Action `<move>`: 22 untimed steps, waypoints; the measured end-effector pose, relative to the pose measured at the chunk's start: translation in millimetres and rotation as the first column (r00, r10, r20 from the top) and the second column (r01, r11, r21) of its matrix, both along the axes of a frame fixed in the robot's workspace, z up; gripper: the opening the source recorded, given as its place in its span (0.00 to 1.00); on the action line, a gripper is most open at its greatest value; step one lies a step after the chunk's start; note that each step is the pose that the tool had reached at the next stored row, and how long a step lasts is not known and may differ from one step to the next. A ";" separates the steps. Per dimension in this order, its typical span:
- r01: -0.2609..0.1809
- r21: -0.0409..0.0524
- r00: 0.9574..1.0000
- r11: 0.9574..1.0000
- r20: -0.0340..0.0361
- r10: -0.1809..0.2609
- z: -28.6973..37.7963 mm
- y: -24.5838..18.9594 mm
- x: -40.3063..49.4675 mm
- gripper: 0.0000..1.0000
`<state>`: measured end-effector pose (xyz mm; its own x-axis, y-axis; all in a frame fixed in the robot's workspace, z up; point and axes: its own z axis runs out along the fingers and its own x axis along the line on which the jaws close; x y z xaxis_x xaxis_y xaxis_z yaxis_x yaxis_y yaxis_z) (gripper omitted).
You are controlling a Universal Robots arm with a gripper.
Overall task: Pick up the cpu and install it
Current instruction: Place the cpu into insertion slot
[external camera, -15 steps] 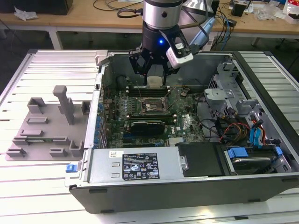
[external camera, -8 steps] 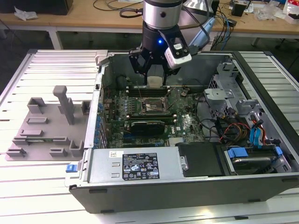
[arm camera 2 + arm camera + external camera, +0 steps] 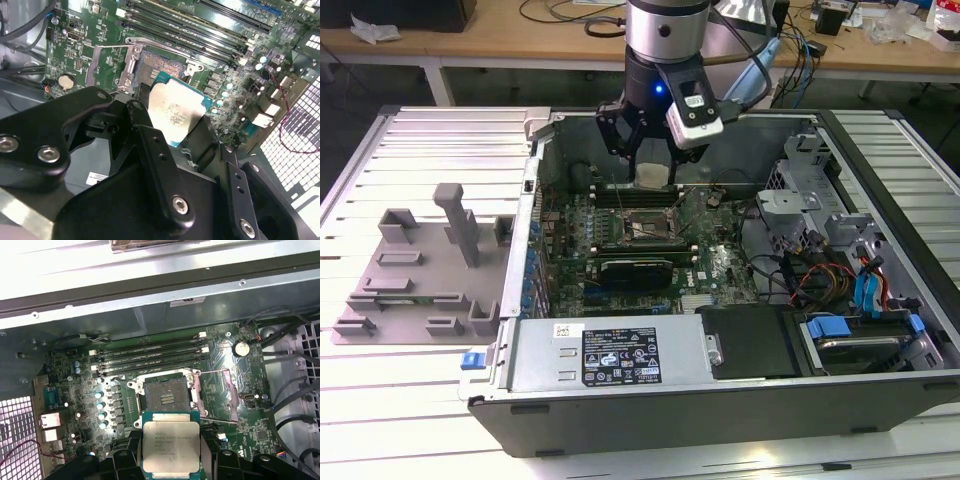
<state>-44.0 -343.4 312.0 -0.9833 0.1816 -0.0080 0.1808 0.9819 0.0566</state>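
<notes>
Claw: the claw [image 3: 650,172] is clenched on the cpu [image 3: 652,176], a black finger on each of two opposite edges; in the first wrist view the fingers [image 3: 129,454] flank the chip on both sides.
Cpu: held in the air over the socket [image 3: 648,226], apart from it and not seated. The silvery metal top shows in the first wrist view [image 3: 171,445], with a green border around it. In the second wrist view the cpu [image 3: 175,112] is tilted relative to the board.
Socket: dark square on the green motherboard [image 3: 715,262], its contact field exposed in the first wrist view [image 3: 167,396].
Retention frame: the metal retention frame [image 3: 216,392] is swung open and lies just beside the socket.
Memory slots: a row of long black memory slots [image 3: 150,355] runs just beside the socket, between it and the case wall.
Coin battery: a round coin battery [image 3: 241,348] sits on the board near the open frame, beyond it from the socket.
Computer case: the open computer case [image 3: 620,355] lies on its side around the socket's board.
Gray tray: the gray tray [image 3: 410,290] rests outside the case, well apart from the socket, toward the exterior view's left.
Table: the slatted white table [image 3: 420,140] carries case and tray.
</notes>
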 end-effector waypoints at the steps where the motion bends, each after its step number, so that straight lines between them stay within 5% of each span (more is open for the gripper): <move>1: 0.013 0.000 1.000 1.000 0.000 -0.013 0.0 0.0 0.0 0.55; 11: 0.085 0.000 0.996 0.996 0.000 -0.085 0.0 0.0 0.0 0.55; 22: 0.180 0.000 0.984 0.984 0.000 -0.180 0.0 0.0 0.0 0.55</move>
<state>-44.0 -343.4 312.0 -0.9347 0.3554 -0.0081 0.3544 0.9334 0.0566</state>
